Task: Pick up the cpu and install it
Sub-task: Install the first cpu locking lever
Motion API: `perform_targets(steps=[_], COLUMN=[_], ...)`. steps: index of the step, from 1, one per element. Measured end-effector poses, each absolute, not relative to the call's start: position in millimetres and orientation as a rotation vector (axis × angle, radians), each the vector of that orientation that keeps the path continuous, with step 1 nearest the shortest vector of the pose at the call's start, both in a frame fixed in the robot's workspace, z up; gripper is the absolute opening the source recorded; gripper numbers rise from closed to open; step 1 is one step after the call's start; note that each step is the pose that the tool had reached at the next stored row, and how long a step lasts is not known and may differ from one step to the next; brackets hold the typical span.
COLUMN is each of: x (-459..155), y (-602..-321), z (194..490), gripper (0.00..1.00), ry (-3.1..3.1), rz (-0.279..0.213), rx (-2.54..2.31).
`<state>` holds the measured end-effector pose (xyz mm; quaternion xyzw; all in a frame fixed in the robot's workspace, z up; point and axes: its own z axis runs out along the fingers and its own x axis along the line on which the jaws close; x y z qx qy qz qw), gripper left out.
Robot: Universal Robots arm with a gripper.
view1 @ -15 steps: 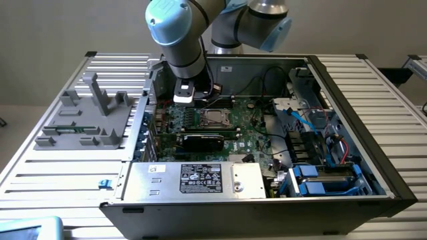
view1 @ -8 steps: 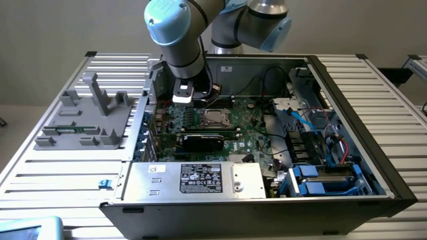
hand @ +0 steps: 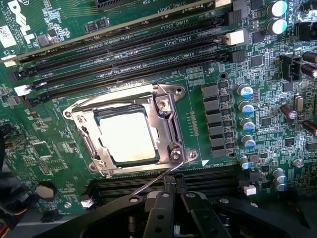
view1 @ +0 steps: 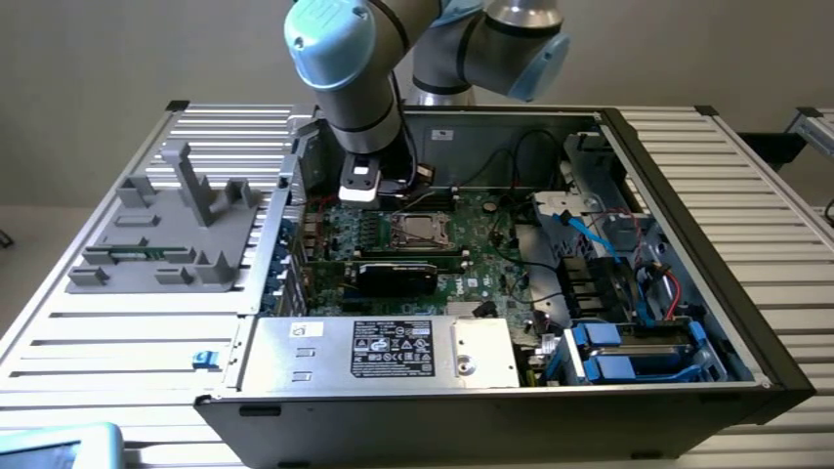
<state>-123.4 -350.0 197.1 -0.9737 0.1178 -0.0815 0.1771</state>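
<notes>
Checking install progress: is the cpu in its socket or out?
In. The cpu lies flat inside the socket's metal frame, its silver top showing through the opening. Whether the lever is latched, cannot tell.

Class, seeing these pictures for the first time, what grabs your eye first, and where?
The shiny silver cpu sits in its metal-framed socket amid the green motherboard. The blue-grey robot arm reaches down into the open computer case, its end effector shut beside the socket.
</notes>
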Motion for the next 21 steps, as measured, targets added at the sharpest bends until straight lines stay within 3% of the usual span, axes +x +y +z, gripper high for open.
perform_targets(steps=[21], x=[-113.2], y=[-349.9], z=[196.1], gripper=[0.11], ry=[0.362], rz=[-0.236], rx=[-2.754])
